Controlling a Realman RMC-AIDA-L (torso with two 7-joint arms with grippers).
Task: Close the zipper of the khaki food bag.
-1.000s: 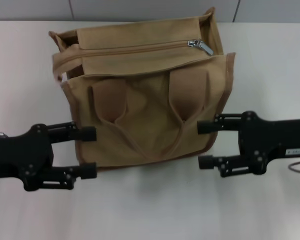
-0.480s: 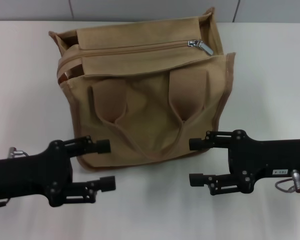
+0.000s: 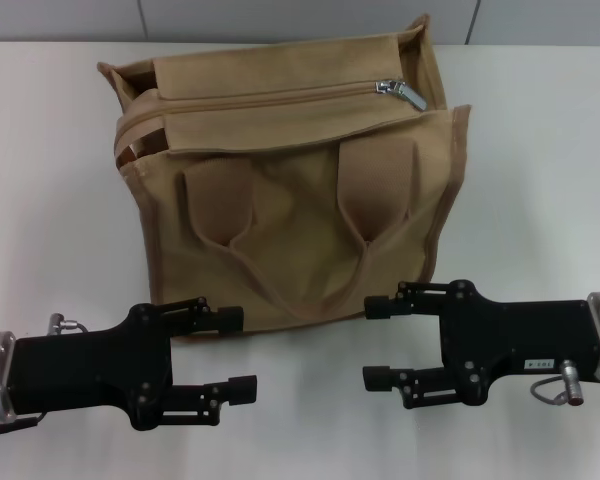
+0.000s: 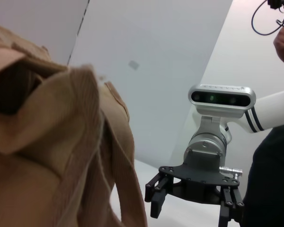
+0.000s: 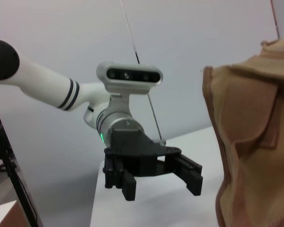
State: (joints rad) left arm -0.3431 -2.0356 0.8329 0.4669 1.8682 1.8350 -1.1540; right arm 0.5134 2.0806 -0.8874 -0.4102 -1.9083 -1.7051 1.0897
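Both end effectors (image 3: 235, 352) (image 3: 375, 343) agape, empty.

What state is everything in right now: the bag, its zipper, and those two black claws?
khaki food bag: standing on the white table, handles hanging down.
zipper: pull tab at the right end; teeth look joined along the flap.
left gripper: open, empty, near the bag's lower edge.
right gripper: open, empty, near the bag's lower edge.

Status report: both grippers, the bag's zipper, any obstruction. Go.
Left gripper open, right gripper open, both empty at the khaki food bag's near edge. Zipper run across the flap, pull tab at its right end. Nothing blocking.
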